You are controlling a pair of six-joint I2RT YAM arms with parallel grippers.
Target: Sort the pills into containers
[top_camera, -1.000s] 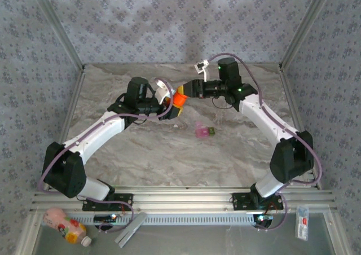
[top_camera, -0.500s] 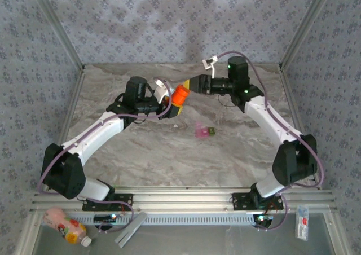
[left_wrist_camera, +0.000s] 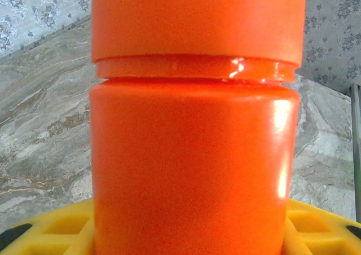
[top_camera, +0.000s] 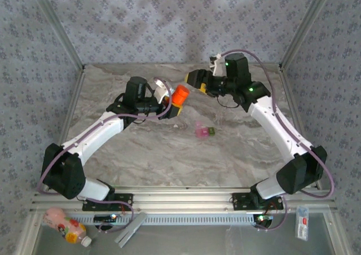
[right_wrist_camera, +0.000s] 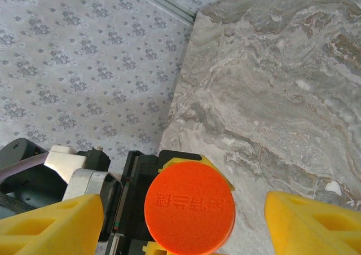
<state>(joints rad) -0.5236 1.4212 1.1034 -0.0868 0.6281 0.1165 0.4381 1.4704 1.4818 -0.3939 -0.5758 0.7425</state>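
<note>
pill case (top_camera: 204, 131): two small joined compartments of translucent plastic, pink at 9 o'clock and green at 3 o'clock; it is laid on the tabletop (top_camera: 169, 153) just toward 3 o'clock of the middle, apart from both arms.
pill case contents: too small in the top view to be told.
orange bottle (top_camera: 180, 95): a smooth, glossy orange cylinder with a matte orange cap; it is held off the tabletop, at 11 o'clock from the pill case.
bottle in the left wrist view (left_wrist_camera: 194, 153): a narrow gap ring is seen between cap and body, with bright glints on the plastic.
cap in the right wrist view (right_wrist_camera: 189, 207): a round flat disc with raised lettering, faced toward the camera.
bottle contents: hidden by the opaque wall.
left pincer (top_camera: 176, 102): closed on the orange bottle, with yellow ribbed pads (left_wrist_camera: 56, 232) pressed at the bottle's base.
right pincer (top_camera: 194, 79): spread open, set at 2 o'clock from the cap and near it; its yellow fingers (right_wrist_camera: 51, 221) are seen wide on both sides of the cap, not touching it.
tabletop surface (right_wrist_camera: 282, 97): flat, with grey and cream marble veining.
walls: grey paper with a small floral print.
</note>
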